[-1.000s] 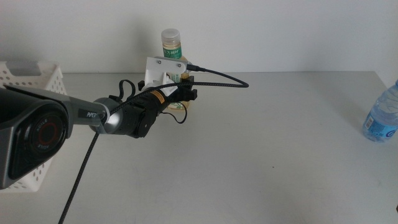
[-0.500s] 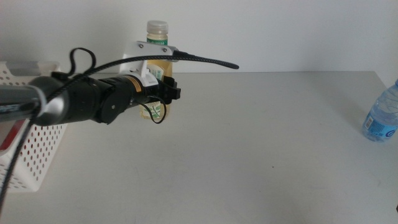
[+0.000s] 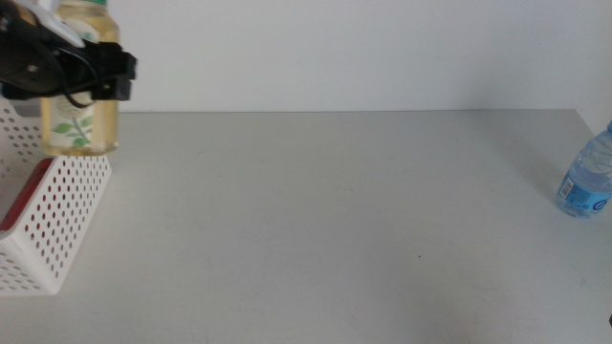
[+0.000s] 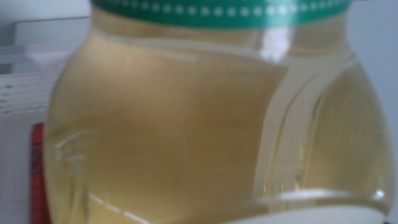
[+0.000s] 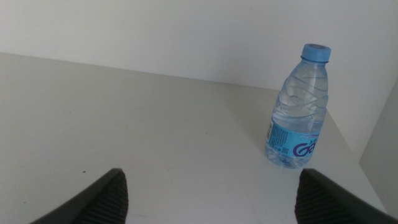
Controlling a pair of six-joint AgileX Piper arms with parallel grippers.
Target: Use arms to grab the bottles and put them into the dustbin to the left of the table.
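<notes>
left pincer (image 3: 96, 72) clamps the yellow bottle (image 3: 81, 119) – upright, cap up – above the dustbin (image 3: 57, 220)

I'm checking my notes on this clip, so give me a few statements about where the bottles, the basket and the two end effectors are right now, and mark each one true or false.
1. The left end effector holds the pale-yellow drink bottle with the green-white label above the white perforated plastic basket. True.
2. The clear water bottle with the blue cap lies on its side. False: it stands upright on the light-grey table.
3. The right end effector grips the water bottle. False: its jaws are open, apart from the bottle.
4. Something red shows inside the basket. True.
5. The water bottle stands near the table's right edge. True.
</notes>
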